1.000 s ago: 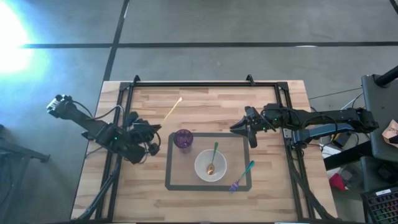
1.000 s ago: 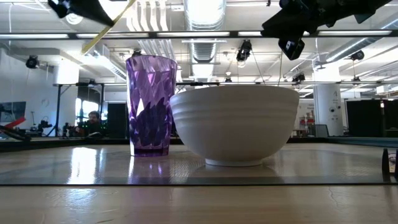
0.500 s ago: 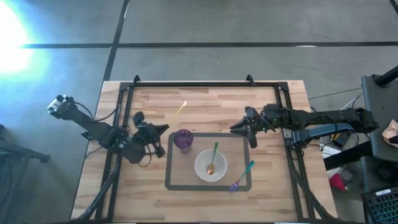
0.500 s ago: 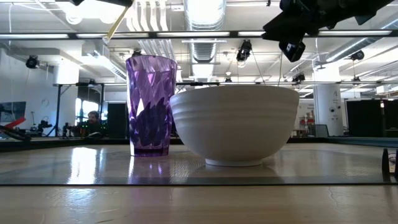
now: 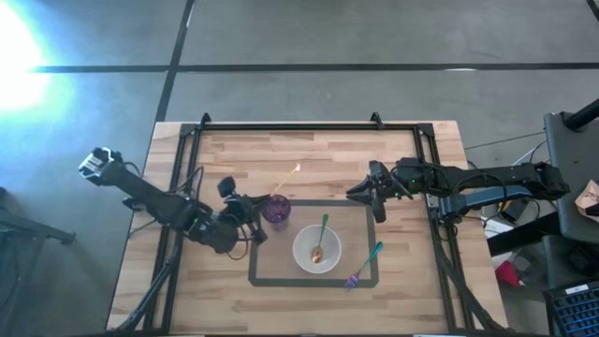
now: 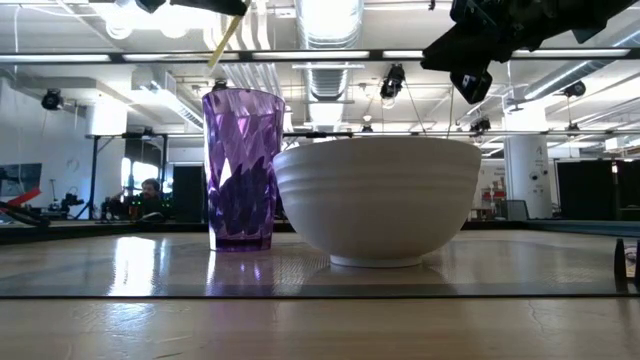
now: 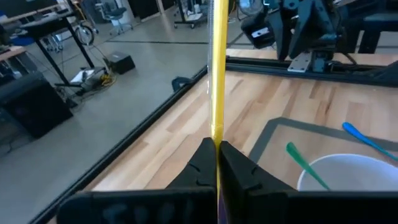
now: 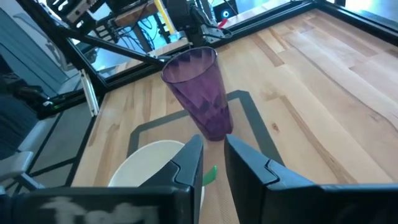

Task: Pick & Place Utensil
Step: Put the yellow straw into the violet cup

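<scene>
My left gripper (image 5: 253, 210) is shut on a thin yellow utensil (image 5: 284, 179) right beside the purple cup (image 5: 275, 211), on its left. In the low view the utensil (image 6: 224, 42) slants in the air just above the cup's rim (image 6: 243, 93). The cup stands on a grey mat (image 5: 257, 267) next to a white bowl (image 5: 316, 251), and a green spoon (image 5: 322, 231) leans in the bowl. A blue and purple fork (image 5: 365, 265) lies on the mat's right part. My right gripper (image 5: 372, 198) hovers open over the mat's far right corner, touching nothing. My left gripper pinches the yellow utensil between its two fingertips (image 7: 205, 155), at one end of its handle (image 7: 216, 134). The fingers lie across the utensil. The rest of it sticks out past the fingertips toward the table's far right, lifted clear of the table.
A black frame (image 5: 290, 128) runs around the wooden table top. Bare wood (image 5: 328, 154) lies on the far side of the mat. In the right wrist view the cup (image 8: 199, 93) and the bowl (image 8: 152, 165) stand ahead of the right fingers.
My left gripper has carried the yellow utensil toward the table's right and a little toward the near edge, up to the purple cup. The utensil has stayed in the air, and its free end now points past the cup's far side. It has kept its hold.
</scene>
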`<state>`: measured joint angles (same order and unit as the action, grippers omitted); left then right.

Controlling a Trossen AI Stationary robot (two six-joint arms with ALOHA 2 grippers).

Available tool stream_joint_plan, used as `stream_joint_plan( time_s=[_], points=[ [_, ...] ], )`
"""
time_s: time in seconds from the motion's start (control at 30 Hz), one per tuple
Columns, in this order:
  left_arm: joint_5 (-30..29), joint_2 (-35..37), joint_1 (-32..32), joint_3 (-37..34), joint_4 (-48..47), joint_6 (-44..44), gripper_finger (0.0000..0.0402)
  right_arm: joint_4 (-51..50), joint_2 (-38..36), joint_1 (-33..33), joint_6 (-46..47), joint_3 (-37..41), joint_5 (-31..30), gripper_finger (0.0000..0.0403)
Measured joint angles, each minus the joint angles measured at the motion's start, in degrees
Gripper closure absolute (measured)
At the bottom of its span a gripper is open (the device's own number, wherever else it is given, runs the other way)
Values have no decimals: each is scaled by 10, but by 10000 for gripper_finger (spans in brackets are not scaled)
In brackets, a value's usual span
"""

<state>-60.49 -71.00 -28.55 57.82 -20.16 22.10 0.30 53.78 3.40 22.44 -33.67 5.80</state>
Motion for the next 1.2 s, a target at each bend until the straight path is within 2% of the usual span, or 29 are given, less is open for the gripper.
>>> stream_joint_plan(
  time_s=[0.13, 0.2, 0.4, 0.5, 0.67, 0.73, 0.83, 0.97, 1.2],
  points=[
    [21, -14, 1, 0, 53, -32, 401, 0, 0, 0, 0, 0, 0, 341],
    [53, -16, 4, 0, 81, -50, 401, 0, 0, 0, -1, 0, 0, 341],
    [191, 8, 35, 0, 142, -123, 401, 0, 0, 0, -1, 0, 0, 333],
    [261, 33, 66, 0, 154, -145, 401, 0, 0, 0, 0, 0, 0, 328],
    [411, 58, 135, -1, 169, -152, 401, 0, 0, 0, 0, 0, 0, 321],
    [451, 60, 157, -7, 190, -163, 401, 0, 0, 0, 0, 0, 0, 319],
    [476, 62, 177, -29, 232, -183, 401, 0, 0, 0, 0, 0, 0, 317],
    [479, 74, 184, -73, 294, -191, 401, 0, 0, 0, 0, 0, 1, 317],
    [482, 97, 184, -185, 439, -190, 401, 0, 0, 0, -1, 0, 1, 332]
  ],
)
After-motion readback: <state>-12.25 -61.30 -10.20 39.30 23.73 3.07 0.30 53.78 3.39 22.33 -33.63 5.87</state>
